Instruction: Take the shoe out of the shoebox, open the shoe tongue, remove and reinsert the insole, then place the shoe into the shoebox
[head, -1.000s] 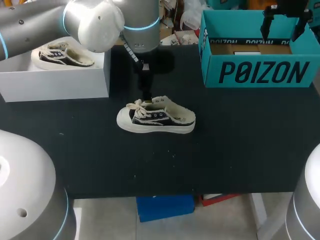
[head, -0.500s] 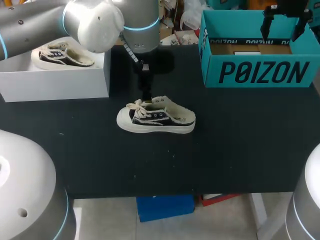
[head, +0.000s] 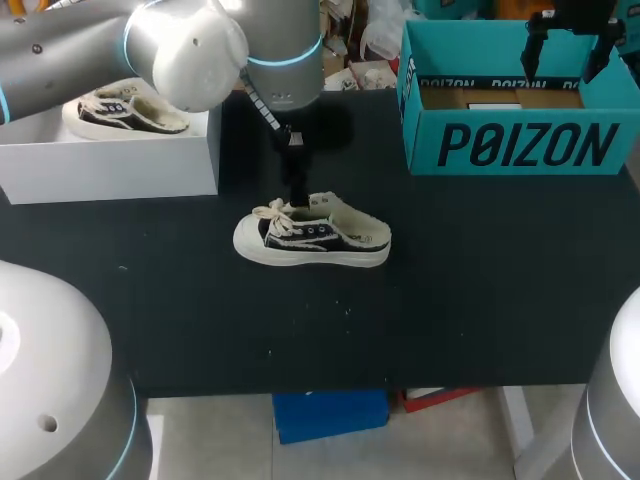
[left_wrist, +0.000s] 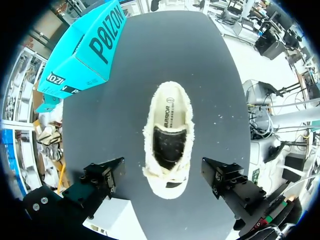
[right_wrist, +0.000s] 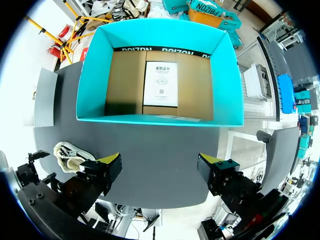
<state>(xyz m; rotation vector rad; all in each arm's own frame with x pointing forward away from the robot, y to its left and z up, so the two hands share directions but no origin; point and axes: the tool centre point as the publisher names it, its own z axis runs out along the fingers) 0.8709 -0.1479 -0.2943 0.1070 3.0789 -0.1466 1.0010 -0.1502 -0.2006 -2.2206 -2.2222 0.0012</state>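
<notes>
Black tabletop (head: 480, 300) fills most of the head view. The sneaker (head: 312, 235) stands on its sole just left of frame centre, toe toward frame left, out of the box and well apart from it. The teal shoebox (head: 515, 130) sits upper right, open-topped. A white box (head: 110, 165) at upper left carries a second sneaker (head: 125, 108).

My left arm (head: 180, 45) comes in from the upper left and hangs over the centre sneaker. In the left wrist view, the left gripper (left_wrist: 165, 175) is spread wide. The sneaker lies between and under its fingers (left_wrist: 107, 175), with a clear gap on both sides and no contact. The fuzzy collar is open, the cream insole (left_wrist: 170, 112) shows at the heel, and the inside is dark toward the toe.

The right gripper (right_wrist: 159, 167) is up over the shoebox, its yellow tips wide apart and holding nothing. Ahead of it I see the cardboard floor of the box with a white printed card (right_wrist: 161, 84) lying flat, and no shoe inside.
</notes>
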